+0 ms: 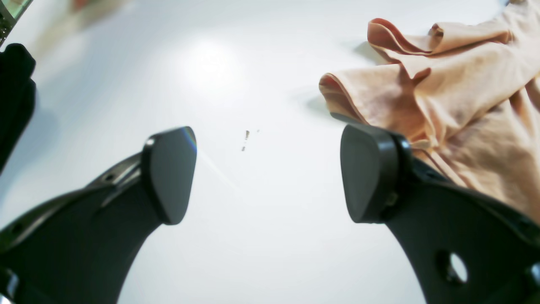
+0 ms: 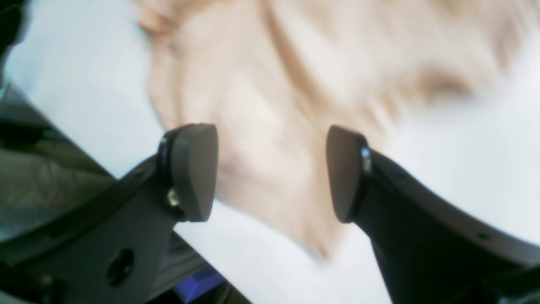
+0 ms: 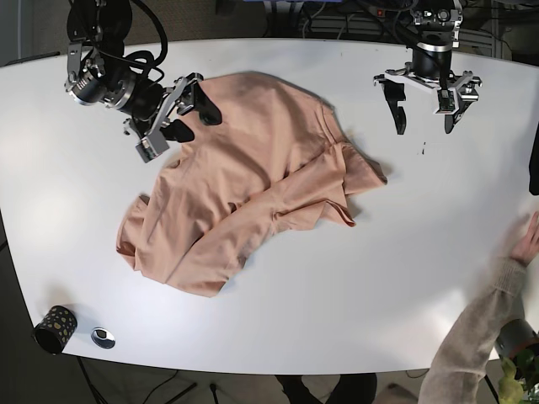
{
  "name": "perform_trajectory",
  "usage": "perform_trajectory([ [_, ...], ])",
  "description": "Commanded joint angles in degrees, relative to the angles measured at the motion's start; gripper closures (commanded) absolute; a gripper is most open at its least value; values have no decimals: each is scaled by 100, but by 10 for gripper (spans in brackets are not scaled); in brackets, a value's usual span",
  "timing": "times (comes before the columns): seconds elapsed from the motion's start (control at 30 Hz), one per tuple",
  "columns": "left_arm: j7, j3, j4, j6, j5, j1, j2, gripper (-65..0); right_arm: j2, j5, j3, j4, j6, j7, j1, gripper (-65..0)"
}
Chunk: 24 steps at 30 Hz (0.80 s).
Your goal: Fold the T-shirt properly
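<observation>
**Peach T-shirt crumpled between two open pincers**

Black pads of the left pincer [image 1: 268,174] stand wide apart over bare white counter [image 1: 261,236], nothing between them. Just beside its right-hand pad the peach T-shirt [image 1: 460,97] begins, a rumpled fold with rolled hems; whether pad and cloth touch cannot be told. A small dark speck [image 1: 245,140] marks the counter just ahead of this pincer.

The right pincer [image 2: 272,173] is likewise spread, empty, with the shirt directly beyond its gap. That wrist view is badly blurred, so folds and seams there cannot be read.

Only the base view shows the whole garment [image 3: 253,185]: bunched and creased, lying between the two arms, the right pincer [image 3: 192,108] at its upper edge, the left pincer [image 3: 427,114] apart from it. Far from both pincers, at the counter's near corner, sit a dark spotted cup [image 3: 54,328] and a small round lid [image 3: 103,337]. A person's sleeved arm [image 3: 472,345] is cut off by the frame edge.
</observation>
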Motion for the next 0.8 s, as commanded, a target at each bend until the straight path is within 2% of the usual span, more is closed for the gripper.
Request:
perform_trajectory([
  [0.0,-151,-134,89,23,-15,-90,-12,-499,133,64,-280,24,132,32,239,-380],
  [0.13,-151,-389,27,23,-24,-248,-12,-499,125,-305,-887,-72,335,32,573,-380],
  [0.23,-72,-592,18,23,-42,-354,-12,-499,116,-886,-1441,-90,546,32,845,-379],
  [0.3,130,-741,18,23,-42,-468,-12,-499,89,-1360,-1907,-90,774,40,1039,-379],
  [0.37,271,-917,18,14,-42,-565,-21,-499,45,-1668,-2258,-90,915,40,1197,-379],
  [0.6,614,-1374,36,14,-51,-732,-214,-499,-262,-2802,-3471,-345,919,49,1601,-379],
  [0.77,623,-1567,27,14,-51,-740,-250,-499,-517,-3180,-3972,-872,919,137,1830,-379],
])
